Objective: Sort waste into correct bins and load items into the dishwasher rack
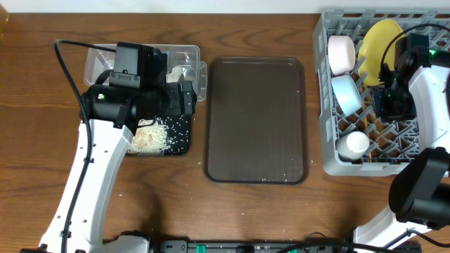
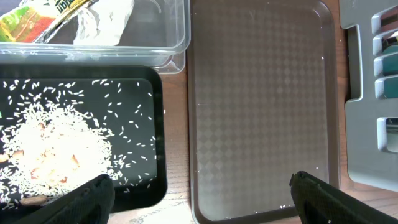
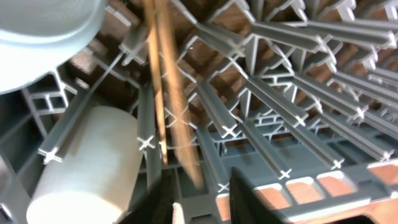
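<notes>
The grey dishwasher rack [image 1: 328, 126] at the right holds the white bowl [image 1: 342, 53], yellow plate [image 1: 380, 39], light blue bowl [image 1: 346, 95] and pale cup [image 1: 354, 144]. My right gripper [image 1: 388, 105] is above the rack, its fingers [image 3: 205, 202] apart. One wooden chopstick lies in the grid just ahead of them, beside the cup [image 3: 87, 168]; another is dropping from the gripper. My left gripper [image 2: 202, 199] is open and empty, above the gap between the black tray [image 2: 155, 124] and the serving tray. The tray holds rice scraps [image 2: 56, 149]. The clear tub [image 2: 174, 43] holds the snack wrapper [image 2: 37, 18] and crumpled paper [image 2: 106, 18].
A large dark brown serving tray [image 1: 256, 119] lies between the bins and the rack, with a few rice grains near its front edge. The left arm covers much of the clear tub [image 1: 190, 53] and black tray [image 1: 184, 144] from above. Bare wooden table surrounds everything.
</notes>
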You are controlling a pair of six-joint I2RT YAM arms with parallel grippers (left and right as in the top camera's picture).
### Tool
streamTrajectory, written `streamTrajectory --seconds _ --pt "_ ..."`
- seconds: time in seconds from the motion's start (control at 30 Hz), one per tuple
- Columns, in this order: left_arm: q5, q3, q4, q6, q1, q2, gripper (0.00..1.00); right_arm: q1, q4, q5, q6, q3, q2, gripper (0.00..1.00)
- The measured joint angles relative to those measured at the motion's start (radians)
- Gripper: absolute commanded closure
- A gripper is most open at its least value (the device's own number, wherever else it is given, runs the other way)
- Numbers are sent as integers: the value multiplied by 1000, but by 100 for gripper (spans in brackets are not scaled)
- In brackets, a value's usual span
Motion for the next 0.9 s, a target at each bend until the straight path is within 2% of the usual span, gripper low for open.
streamTrajectory --seconds 0.43,0.47,0.53,0.57,0.6,0.9 --pt "0 0 0 0 0 0 7 1 -6 -101 -5 13 -22 50" --pt "0 0 0 0 0 0 7 1 -6 -118 -5 21 -34 46" --pt "0 0 0 0 0 0 7 3 -6 -161 -6 46 -79 30" --pt "0 0 0 0 0 0 7 3 -5 -187 -3 63 -111 8" --pt "0 0 0 0 0 0 7 6 -4 -214 -3 82 -152 1" --pt "0 0 0 0 0 0 7 12 -3 -406 -6 151 -513 1"
